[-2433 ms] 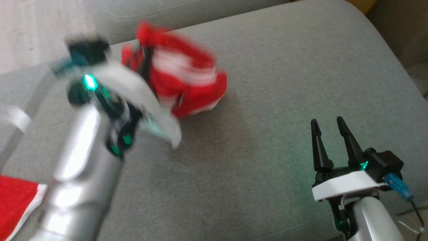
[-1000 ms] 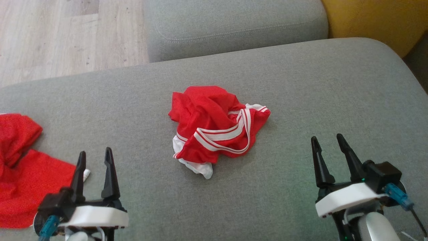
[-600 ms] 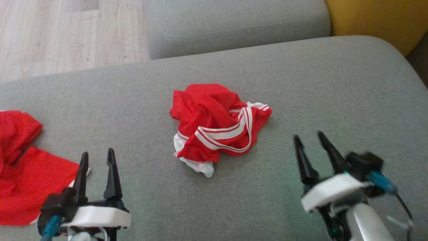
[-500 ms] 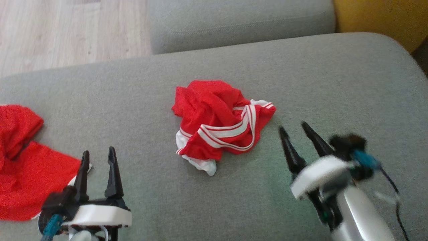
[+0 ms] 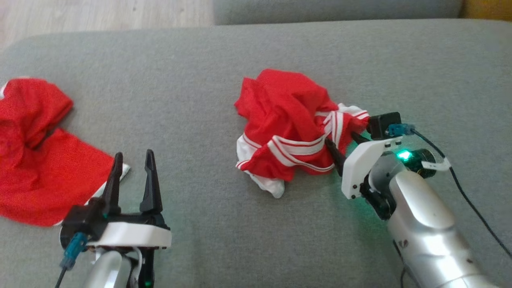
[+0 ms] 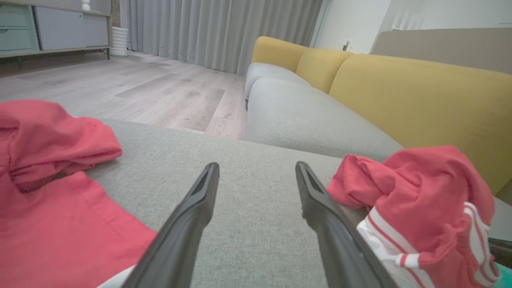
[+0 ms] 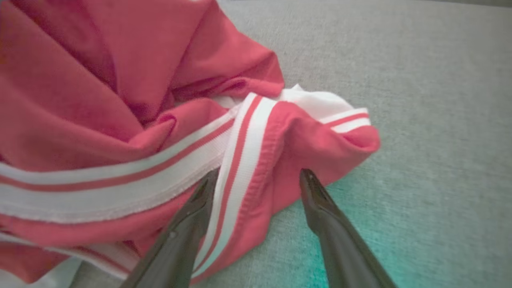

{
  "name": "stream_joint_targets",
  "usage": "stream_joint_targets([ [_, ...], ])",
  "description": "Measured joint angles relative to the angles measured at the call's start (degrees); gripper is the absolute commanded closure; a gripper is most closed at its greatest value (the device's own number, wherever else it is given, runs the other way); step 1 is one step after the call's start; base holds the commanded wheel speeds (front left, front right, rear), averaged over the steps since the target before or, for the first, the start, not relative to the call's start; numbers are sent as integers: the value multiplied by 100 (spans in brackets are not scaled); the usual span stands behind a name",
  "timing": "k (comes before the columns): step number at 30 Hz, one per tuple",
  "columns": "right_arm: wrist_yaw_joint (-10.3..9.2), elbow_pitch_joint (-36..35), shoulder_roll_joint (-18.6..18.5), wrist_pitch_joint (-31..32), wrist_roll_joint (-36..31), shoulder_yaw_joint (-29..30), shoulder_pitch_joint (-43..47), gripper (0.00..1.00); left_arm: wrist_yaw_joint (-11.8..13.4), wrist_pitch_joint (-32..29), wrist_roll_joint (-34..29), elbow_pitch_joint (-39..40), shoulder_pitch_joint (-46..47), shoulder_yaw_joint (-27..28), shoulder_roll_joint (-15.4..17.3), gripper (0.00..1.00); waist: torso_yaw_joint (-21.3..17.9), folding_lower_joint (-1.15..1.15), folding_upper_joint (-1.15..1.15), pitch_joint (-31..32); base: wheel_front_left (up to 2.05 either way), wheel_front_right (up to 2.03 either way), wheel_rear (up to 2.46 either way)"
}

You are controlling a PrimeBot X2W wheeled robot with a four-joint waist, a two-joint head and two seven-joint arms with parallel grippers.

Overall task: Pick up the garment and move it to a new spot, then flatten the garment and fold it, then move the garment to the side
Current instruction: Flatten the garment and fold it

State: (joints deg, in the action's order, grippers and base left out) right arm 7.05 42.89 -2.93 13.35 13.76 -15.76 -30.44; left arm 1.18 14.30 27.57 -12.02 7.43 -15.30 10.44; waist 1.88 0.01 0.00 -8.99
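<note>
Surface: a wide grey fabric sofa cushion (image 5: 192, 72), with pale wood floor (image 5: 100, 14) past its far edge.
Task's thing: the crumpled red garment with white striped trim (image 5: 288, 116) sits bunched in the middle of the cushion. It is a lump with no clear long axis.
Right fingers (image 7: 320, 208): spread apart and holding nothing. Their tips straddle the striped fold at the garment's right edge, touching or just short of it.
Left fingers (image 5: 150, 176): also apart and empty, near the front of the cushion and well apart from the garment.
Nearer arm: the right one, clearly.
Neighbour: a second flat red cloth (image 5: 36, 148) lies just beside the left fingers.
Open room: bare cushion lies right of the garment and in front of it. The left side is taken.
Judgement: closing on that fold looks like the next step.
</note>
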Motion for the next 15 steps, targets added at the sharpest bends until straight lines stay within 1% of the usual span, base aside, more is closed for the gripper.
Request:
stream_joint_targets([
  [1, 0, 319, -1, -5, -79, -3, -169, 0, -1, 0, -24, -44, 37, -12, -2, 0, 76, 0, 0, -85, 0, 0, 0],
  [2, 0, 487, -1, -1, -145, -2, -254, 8, -3, 0, -47, -62, 58, -21, -7, 0, 110, 0, 0, -118, 0, 0, 0],
  [3, 0, 613, -2, 0, -200, 3, -338, 56, -20, 0, -47, -70, 69, -27, -13, 0, 140, 0, 0, -143, 0, 0, 0],
  [4, 0, 710, -5, -9, -232, 26, -422, 100, -24, 0, -49, -82, 79, -42, -22, 0, 168, 0, 0, -159, 0, 0, 0],
  [7, 0, 912, -9, -137, -275, 113, -609, 100, -71, 0, -49, -121, 81, -69, -30, 0, 184, 0, 0, -120, 0, 0, 0],
  [10, 0, 931, -13, -442, -216, 132, -629, 100, -76, 2, -51, -163, 77, -62, -33, 0, 154, -1, 0, 8, 0, 0, 0],
  [12, 0, 768, -29, -637, -96, 48, -652, 100, -76, 8, -51, -168, 74, -41, -38, 0, 122, -1, 0, 106, 0, 0, 0],
  [15, 0, 240, -68, -820, 188, -403, -799, 100, -76, 8, -96, -167, 47, 0, -43, 0, 62, -2, 0, 241, 0, 0, 0],
])
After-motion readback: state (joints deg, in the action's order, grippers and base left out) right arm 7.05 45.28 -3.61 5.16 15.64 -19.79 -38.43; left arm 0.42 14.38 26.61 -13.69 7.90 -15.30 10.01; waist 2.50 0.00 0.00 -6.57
